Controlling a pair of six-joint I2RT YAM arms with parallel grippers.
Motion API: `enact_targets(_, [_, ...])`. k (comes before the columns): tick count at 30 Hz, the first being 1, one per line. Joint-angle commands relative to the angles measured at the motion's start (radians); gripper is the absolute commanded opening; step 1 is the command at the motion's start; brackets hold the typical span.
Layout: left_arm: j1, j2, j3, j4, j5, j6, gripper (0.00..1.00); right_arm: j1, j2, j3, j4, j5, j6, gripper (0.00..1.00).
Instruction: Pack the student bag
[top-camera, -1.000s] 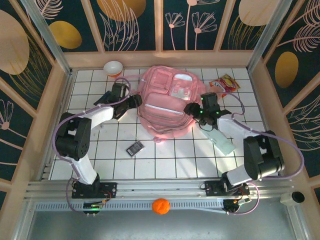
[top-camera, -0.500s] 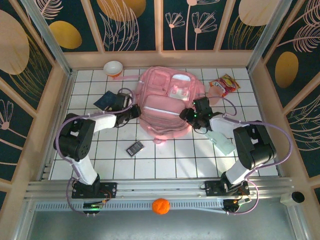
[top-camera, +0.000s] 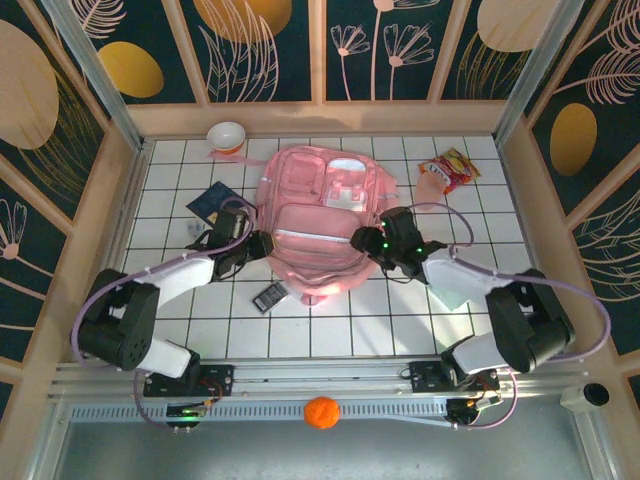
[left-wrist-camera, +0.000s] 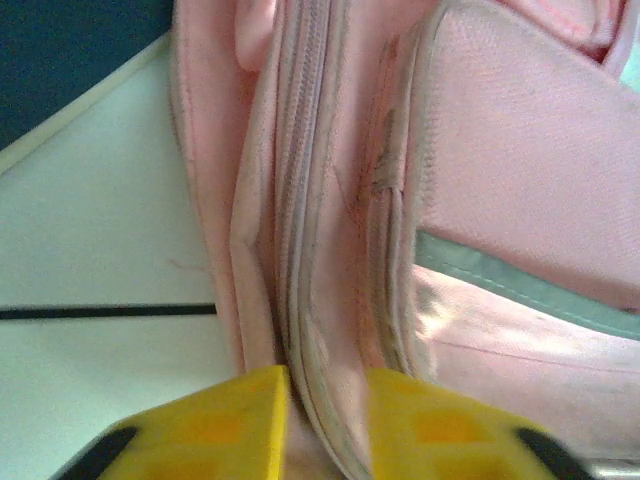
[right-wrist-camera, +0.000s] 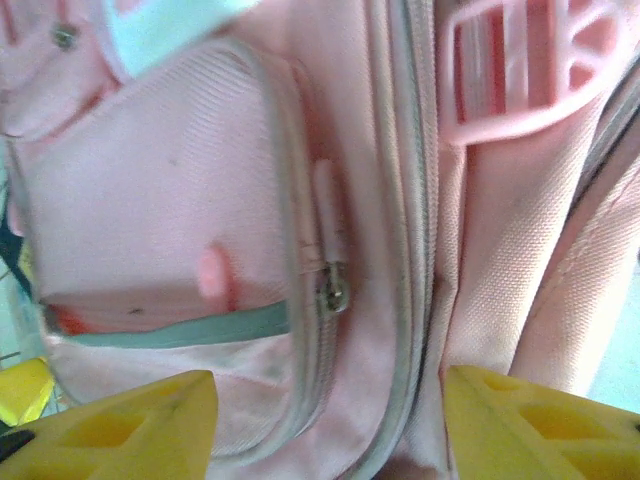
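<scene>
Looking down from the top camera, we see the student bag (top-camera: 325, 205) lying front-up in the middle of the tiled table (top-camera: 330, 325). The left gripper (top-camera: 262, 243) is at its left edge and the right gripper (top-camera: 362, 240) at its right edge beside the lower front pocket. A small dark device (top-camera: 270, 296) lies just in front of the bag and a dark booklet (top-camera: 210, 203) lies off to its left. From the left wrist, our yellow fingers (left-wrist-camera: 220, 425) stand close together with a ridge of the bag's side zip seam between them. The fabric shows in the gap, but the fingers are opening, so we read this hand as not pinching the bag. From the right wrist, the fingers (right-wrist-camera: 130, 425) stand wide apart and released, straddling the pocket's zip track, with the metal zip pull (right-wrist-camera: 333, 290) between and just beyond them. We judge the step to be opening a zip. To do it well, we would first close the left hand firmly on the bag so the seam stays taut. The right hand should centre on the pull itself, close on metal rather than loose cloth, and draw along the track without dragging the bag.
</scene>
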Motion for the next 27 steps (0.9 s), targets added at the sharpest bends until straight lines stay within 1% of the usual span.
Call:
enact_targets(1, [-0.004,-0.115,0.027,-0.118,-0.070,0.062,0.36,0.005,-0.125,0.012,-0.110,0.113,-0.020,0.64])
enact_targets(3, [-0.004,-0.163,0.058,-0.138,-0.082,0.147,0.44,0.005,-0.209,0.015,-0.145,0.129,-0.055,0.66])
enact_targets(4, [-0.004,-0.180,0.080,-0.143,-0.079,0.203,0.51,0.002,-0.250,0.013,-0.153,0.129,-0.076,0.66])
enact_targets(5, [-0.005,-0.190,0.107,-0.150,-0.076,0.265,0.53,-0.001,-0.292,0.009,-0.156,0.129,-0.099,0.67])
enact_targets(9, [-0.010,-0.167,0.230,-0.194,-0.063,0.500,0.53,-0.006,-0.426,-0.026,-0.107,0.130,-0.207,0.70])
enact_targets(12, [-0.020,-0.114,0.326,-0.230,-0.024,0.670,0.55,-0.009,-0.501,-0.043,-0.086,0.151,-0.275,0.71])
enact_targets(13, [-0.026,-0.089,0.362,-0.250,-0.007,0.733,0.58,-0.009,-0.523,-0.053,-0.073,0.143,-0.304,0.71])
enact_targets(15, [-0.047,-0.033,0.421,-0.304,0.005,0.836,0.58,-0.009,-0.560,-0.076,-0.036,0.139,-0.351,0.71])
enact_targets(16, [-0.062,0.001,0.457,-0.341,0.012,0.893,0.58,-0.009,-0.577,-0.089,-0.016,0.109,-0.369,0.71])
enact_targets(18, [-0.092,0.060,0.507,-0.400,0.033,0.998,0.58,-0.009,-0.600,-0.107,0.001,0.097,-0.379,0.71])
enact_targets(20, [-0.118,0.112,0.547,-0.462,0.078,1.116,0.57,-0.009,-0.616,-0.118,-0.003,0.088,-0.379,0.73])
enact_targets(21, [-0.127,0.127,0.557,-0.477,0.098,1.151,0.57,-0.009,-0.622,-0.122,-0.005,0.083,-0.379,0.74])
enact_targets(23, [-0.134,0.153,0.564,-0.504,0.186,1.253,0.56,-0.009,-0.639,-0.135,-0.016,0.079,-0.378,0.74])
enact_targets(26, [-0.144,0.163,0.521,-0.493,0.295,1.422,0.56,-0.009,-0.671,-0.163,-0.018,0.072,-0.375,0.75])
enact_targets(27, [-0.147,0.163,0.503,-0.468,0.311,1.447,0.56,-0.009,-0.683,-0.170,-0.019,0.070,-0.372,0.75])
